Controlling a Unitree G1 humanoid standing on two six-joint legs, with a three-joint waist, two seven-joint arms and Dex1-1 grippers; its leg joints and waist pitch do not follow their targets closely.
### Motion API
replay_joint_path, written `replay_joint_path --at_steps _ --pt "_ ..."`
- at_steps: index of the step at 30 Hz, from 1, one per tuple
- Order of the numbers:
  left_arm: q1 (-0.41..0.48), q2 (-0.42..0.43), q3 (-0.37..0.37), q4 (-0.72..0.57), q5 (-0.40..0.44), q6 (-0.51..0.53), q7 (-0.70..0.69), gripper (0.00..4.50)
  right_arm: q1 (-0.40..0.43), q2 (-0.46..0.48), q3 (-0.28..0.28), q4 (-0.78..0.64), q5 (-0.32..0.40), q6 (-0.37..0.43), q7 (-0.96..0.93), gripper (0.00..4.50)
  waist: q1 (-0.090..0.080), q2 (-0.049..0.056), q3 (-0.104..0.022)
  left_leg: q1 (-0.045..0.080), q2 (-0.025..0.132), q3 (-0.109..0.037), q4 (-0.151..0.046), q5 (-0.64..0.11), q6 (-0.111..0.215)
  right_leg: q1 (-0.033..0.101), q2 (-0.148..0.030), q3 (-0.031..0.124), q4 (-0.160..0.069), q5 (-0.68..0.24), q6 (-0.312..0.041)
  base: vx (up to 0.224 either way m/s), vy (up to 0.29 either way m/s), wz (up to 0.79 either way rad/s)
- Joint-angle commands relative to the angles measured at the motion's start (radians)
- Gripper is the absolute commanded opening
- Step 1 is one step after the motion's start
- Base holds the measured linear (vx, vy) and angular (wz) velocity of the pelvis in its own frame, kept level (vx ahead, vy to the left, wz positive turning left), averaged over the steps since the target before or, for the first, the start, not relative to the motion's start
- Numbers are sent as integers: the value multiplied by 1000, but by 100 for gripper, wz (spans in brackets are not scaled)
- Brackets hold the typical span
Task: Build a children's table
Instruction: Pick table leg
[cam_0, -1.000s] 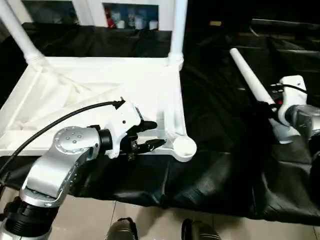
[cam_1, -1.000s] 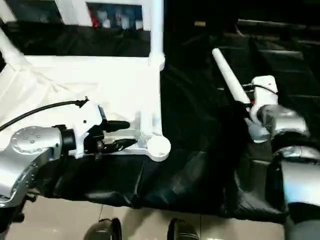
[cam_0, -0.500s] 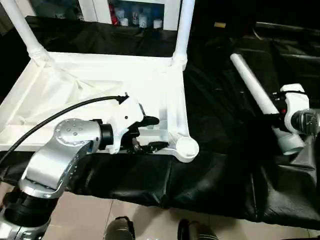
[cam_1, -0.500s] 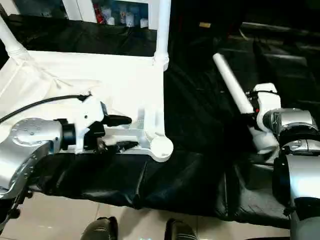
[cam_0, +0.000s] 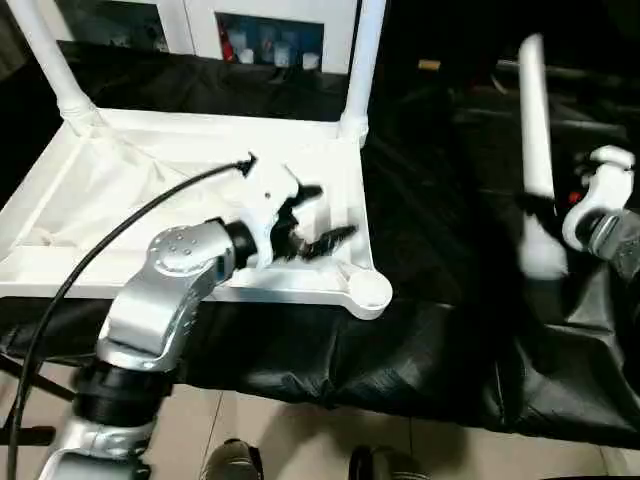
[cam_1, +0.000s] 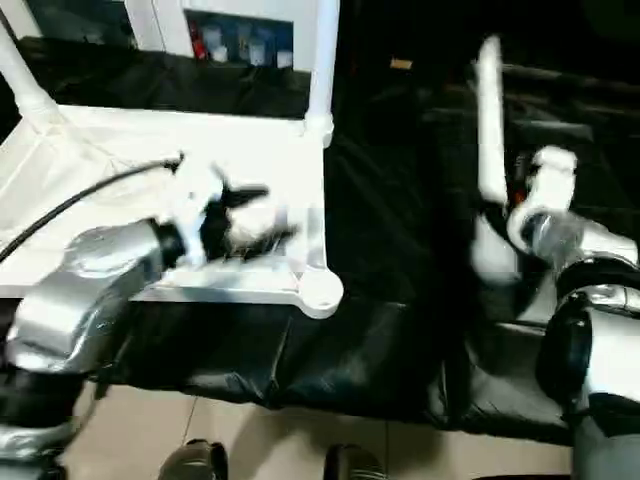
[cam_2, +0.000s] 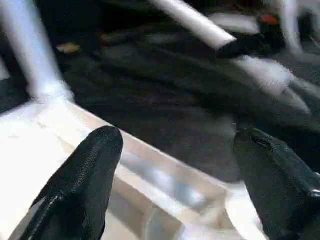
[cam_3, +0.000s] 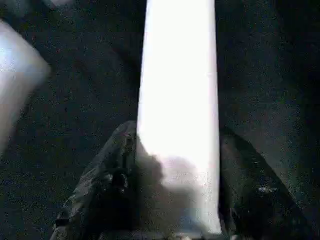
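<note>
The children's table top lies upside down on black cloth, ribbed underside up. Two white legs stand in its far corner sockets, one at the far left and one at the far right. The near right socket holds nothing. My left gripper hovers open just above the top's right part, its two black fingers spread wide over the rim. To the right, my right gripper is shut on a third leg, held steeply tilted with its thick end low. Both its fingers clamp the tube.
Black cloth covers the work surface and hangs over the near edge above a tiled floor. A white cabinet with small bottles stands behind. A black cable loops from my left wrist.
My left gripper has left the top's near rim and risen over the top's right part. My right gripper has swung the leg from lying slanted to tilted up.
</note>
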Motion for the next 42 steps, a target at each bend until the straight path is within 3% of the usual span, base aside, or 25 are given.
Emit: replay_joint_path --at_steps 1,2,5,6,7,8,9,10,16,19,21,22,24,26,29,34,36,39,42 --pt "-15 -38 7 10 -22 -13 37 398 26 25 -75 -85 105 -10 84 182 5 -14 -122 10 10 3 -47 -79 90 77 -50 26 -60 -1 -292 0 0 0" --pt "-17 -52 8 10 -25 -19 45 398 46 41 -92 -124 134 -4 114 181 9 -18 -125 9 10 1 -47 -72 99 78 -51 24 -60 -5 -294 0 0 0" --pt "-36 -104 22 27 -39 2 86 398 141 109 -122 -337 235 66 207 181 15 -14 -128 13 12 -2 -49 -54 111 78 -48 23 -59 33 -292 0 0 0" --pt "-52 -130 29 42 -51 10 104 398 212 144 -114 -487 302 127 257 181 17 -14 -132 16 13 -3 -48 -62 108 75 -50 20 -60 8 -296 0 0 0" --pt "-56 -135 31 45 -54 13 108 398 228 152 -111 -522 317 142 268 181 21 -17 -128 15 9 1 -51 -64 109 79 -45 22 -67 4 -283 0 0 0" --pt "-70 -152 43 58 -60 25 130 398 273 171 -100 -614 358 176 294 181 25 -17 -132 18 17 -4 -51 -68 106 76 -51 22 -64 -3 -282 0 0 0" --pt "-82 -168 55 70 -68 34 149 398 306 184 -92 -683 392 199 309 181 27 -20 -131 16 12 -2 -52 -64 103 79 -48 21 -68 -14 -273 0 0 0" --pt "-93 -183 70 79 -82 46 162 398 334 194 -83 -739 422 222 320 181 34 -19 -133 20 14 -3 -52 -72 95 77 -52 23 -68 -33 -266 0 0 0" --pt "-143 -278 164 84 -228 159 196 398 457 233 -19 -977 533 350 366 181 32 -24 -128 18 11 -7 -61 -119 43 71 -58 20 -91 -199 -213 0 0 0" --pt "-146 -319 181 64 -313 220 192 398 491 253 25 -1049 522 378 362 181 27 -29 -128 15 9 -9 -63 -140 30 69 -58 17 -98 -256 -186 0 0 0" --pt "-146 -324 183 63 -319 224 193 398 495 255 30 -1057 520 381 360 181 26 -29 -127 16 9 -10 -63 -154 22 65 -58 18 -104 -297 -167 0 0 0" --pt "-149 -351 190 58 -357 258 200 398 510 268 70 -1092 492 385 339 181 30 -33 -126 16 8 -10 -63 -153 13 64 -58 19 -106 -316 -148 0 0 0" --pt "-153 -370 194 59 -375 285 211 398 520 272 109 -1118 473 385 321 181 28 -31 -127 14 9 -11 -64 -150 9 64 -57 18 -106 -303 -143 0 0 0" --pt "-157 -391 193 72 -385 309 223 398 526 278 164 -1139 443 380 313 181 25 -37 -128 11 9 -13 -66 -145 6 66 -57 17 -104 -305 -132 0 0 0" --pt "-160 -399 185 88 -382 324 231 398 531 281 198 -1156 438 384 319 181 26 -41 -129 13 9 -13 -66 -155 9 63 -57 19 -108 -309 -118 0 0 0" --pt "-174 -415 196 130 -377 315 272 398 544 298 243 -1187 413 387 310 181 28 -40 -131 13 9 -14 -67 -151 8 63 -55 19 -106 -273 -116 0 0 0" --pt "-184 -421 216 138 -385 294 290 364 550 303 255 -1194 405 385 303 181 28 -40 -133 12 9 -15 -67 -145 5 66 -56 19 -104 -257 -120 0 0 0" --pt "-198 -425 249 143 -397 267 307 358 563 308 267 -1215 408 389 289 181 29 -39 -133 11 8 -16 -68 -144 4 67 -56 19 -103 -243 -126 0 0 0" --pt "-208 -423 264 143 -400 277 313 320 571 312 280 -1228 410 385 273 181 28 -37 -132 12 8 -16 -67 -147 1 67 -55 19 -103 -241 -127 0 0 0"
